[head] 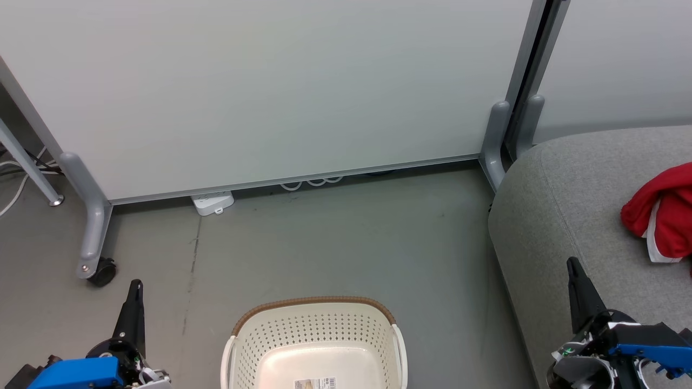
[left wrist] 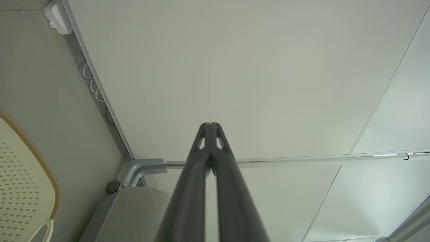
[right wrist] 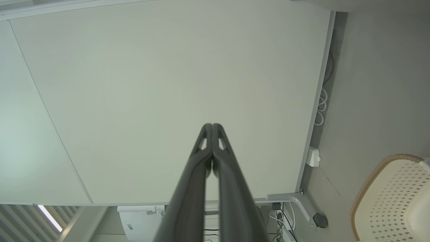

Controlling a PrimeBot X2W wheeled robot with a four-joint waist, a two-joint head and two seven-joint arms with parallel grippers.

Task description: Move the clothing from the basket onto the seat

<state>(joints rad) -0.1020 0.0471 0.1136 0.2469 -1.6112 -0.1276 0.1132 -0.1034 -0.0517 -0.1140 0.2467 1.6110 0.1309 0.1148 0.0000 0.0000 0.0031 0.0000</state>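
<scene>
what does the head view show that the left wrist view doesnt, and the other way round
Head view adds: the red clothing lying on the seat, the right claw, the left claw seen from outside, and the basket bottom with a label.
Left wrist view adds: a close look along the left claw, its fingers pressed together, and a dark caster beside the seat corner.
Both share: the basket, the seat, the white partition, the power strip and the grey floor.

Your left hand (head: 135,289) sits low, fingers pressed together, pointing straight ahead; your right hand (head: 574,270) likewise, empty.
</scene>
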